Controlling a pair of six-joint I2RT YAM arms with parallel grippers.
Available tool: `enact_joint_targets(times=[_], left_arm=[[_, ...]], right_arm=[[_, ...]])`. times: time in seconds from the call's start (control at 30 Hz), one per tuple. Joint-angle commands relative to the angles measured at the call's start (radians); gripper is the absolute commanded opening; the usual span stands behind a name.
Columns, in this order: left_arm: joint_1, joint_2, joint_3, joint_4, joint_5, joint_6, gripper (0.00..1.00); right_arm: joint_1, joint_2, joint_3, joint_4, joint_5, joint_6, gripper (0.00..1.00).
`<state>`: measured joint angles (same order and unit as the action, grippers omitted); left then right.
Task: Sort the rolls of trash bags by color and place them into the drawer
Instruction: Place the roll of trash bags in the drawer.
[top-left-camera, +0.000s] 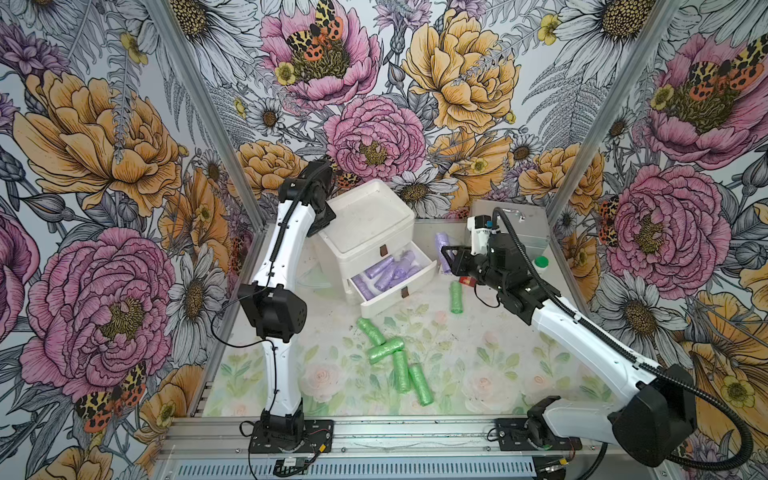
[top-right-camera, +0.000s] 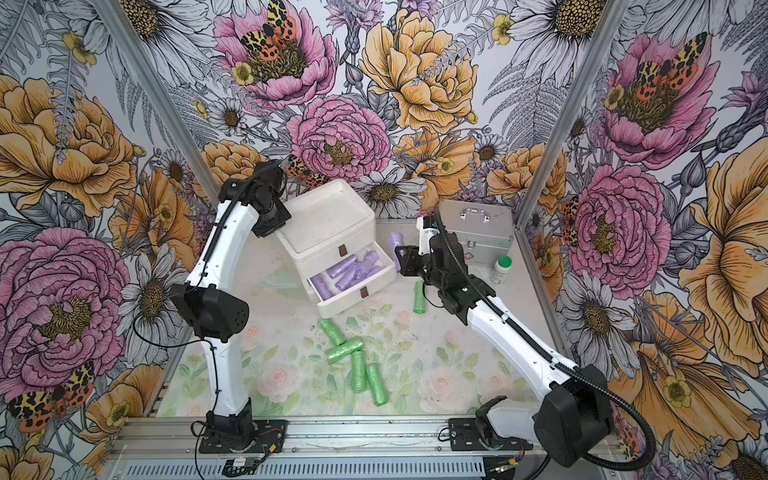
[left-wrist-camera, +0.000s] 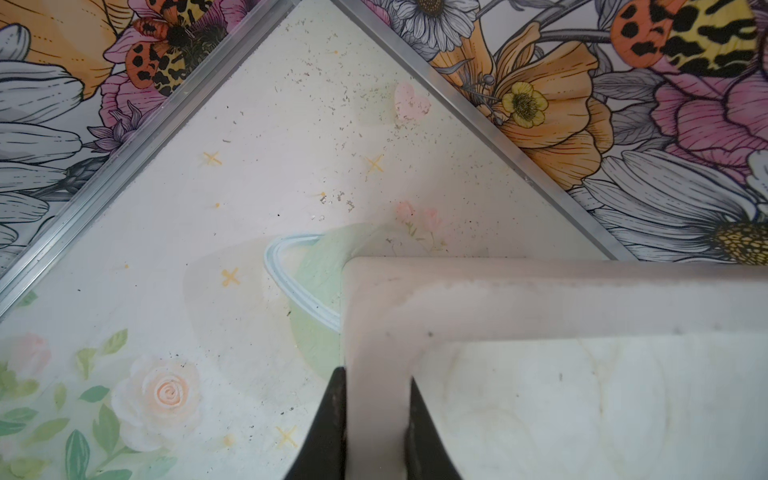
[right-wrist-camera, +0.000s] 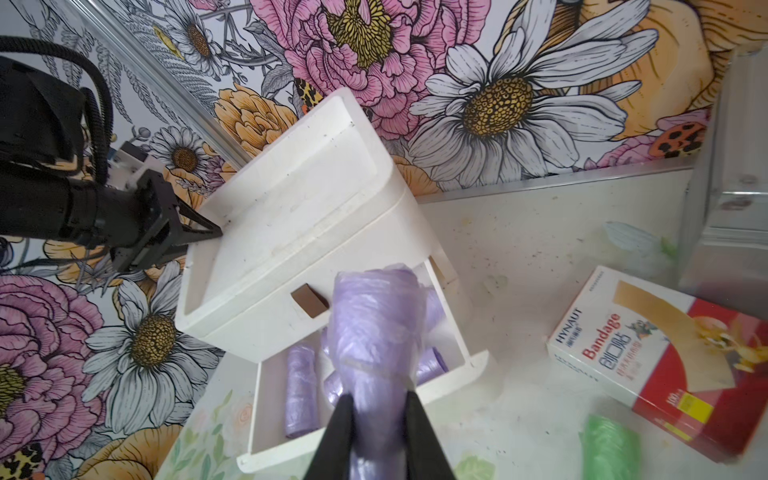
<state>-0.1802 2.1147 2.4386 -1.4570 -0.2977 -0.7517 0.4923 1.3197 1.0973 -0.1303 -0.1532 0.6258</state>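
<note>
Right wrist view: the white drawer unit (right-wrist-camera: 291, 208) is the biggest thing ahead of the right pincer (right-wrist-camera: 376, 405). The left pincer (left-wrist-camera: 376, 378) is clamped tight on the rim of the unit's top tray, apparently bracing it. The lower drawer (right-wrist-camera: 473, 365) stands pulled out just beyond and below the right pincer's tips, with several lilac rolls lying inside. Five green rolls (top-left-camera: 384, 349) lie on the table behind that pincer, toward its arm's base, one of them nearer its wrist. The right pincer is narrowed on a lilac roll (right-wrist-camera: 374, 324), gripped across its girth, with most of its length jutting past the tips. I judge the roll light, soft and crinkly. Its thin film looks slippery, so a mid-body squeeze suits it better than an end. Smallest is the print on the bandage box (right-wrist-camera: 665, 357) off to the pincer's side, which reads "HYNAUT" and "Bandage", plus Chinese characters I cannot make out.
</note>
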Motion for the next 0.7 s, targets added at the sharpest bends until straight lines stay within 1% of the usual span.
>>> enact_joint_targets(times=[0.0,0.17,0.37,0.53,0.67], left_arm=[[-0.029,0.034,-0.002,-0.008,0.323,-0.053,0.00],[-0.002,0.031,-0.030,-0.008,0.384,-0.038,0.00],[0.037,0.041,-0.038,-0.008,0.459,-0.020,0.00],[0.060,0.044,-0.029,-0.009,0.508,-0.013,0.00],[0.067,0.034,-0.026,-0.009,0.497,-0.022,0.00]], right_arm=[[0.043,0.082,0.057,-0.011,0.055,0.140,0.22],[0.114,0.162,0.101,-0.011,0.147,0.263,0.24],[0.171,0.218,0.113,-0.011,0.242,0.410,0.24],[0.192,0.262,0.120,-0.010,0.268,0.520,0.26],[0.216,0.305,0.142,-0.011,0.280,0.598,0.26]])
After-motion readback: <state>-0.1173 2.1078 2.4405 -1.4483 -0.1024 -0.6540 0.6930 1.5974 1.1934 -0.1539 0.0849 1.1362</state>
